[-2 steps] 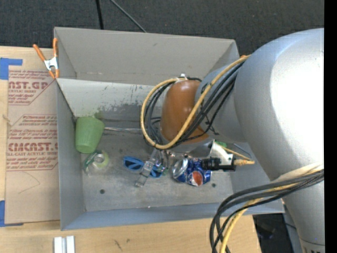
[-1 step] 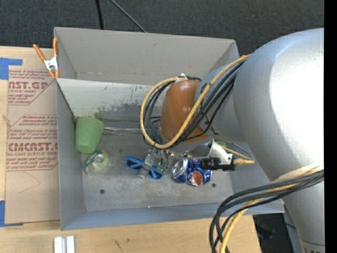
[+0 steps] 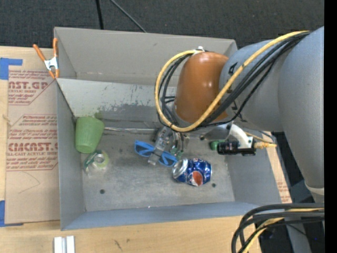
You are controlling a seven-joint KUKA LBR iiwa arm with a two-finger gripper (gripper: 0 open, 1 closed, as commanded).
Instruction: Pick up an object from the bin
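Observation:
My gripper (image 3: 167, 142) is low over the middle of the bin, its metal fingers coming out from under the orange cover. Right beneath the fingers lies a pair of blue-framed glasses, flat on the bin floor; the fingertips touch or nearly touch its right part. I cannot make out the gap between the fingers. A crushed blue, red and white drink can (image 3: 192, 172) lies just right of and in front of the blue glasses.
A green plastic cup (image 3: 88, 134) lies on its side at the bin's left wall. A clear crumpled plastic piece (image 3: 97, 162) sits in front of it. A white and black part of my own arm is at the right.

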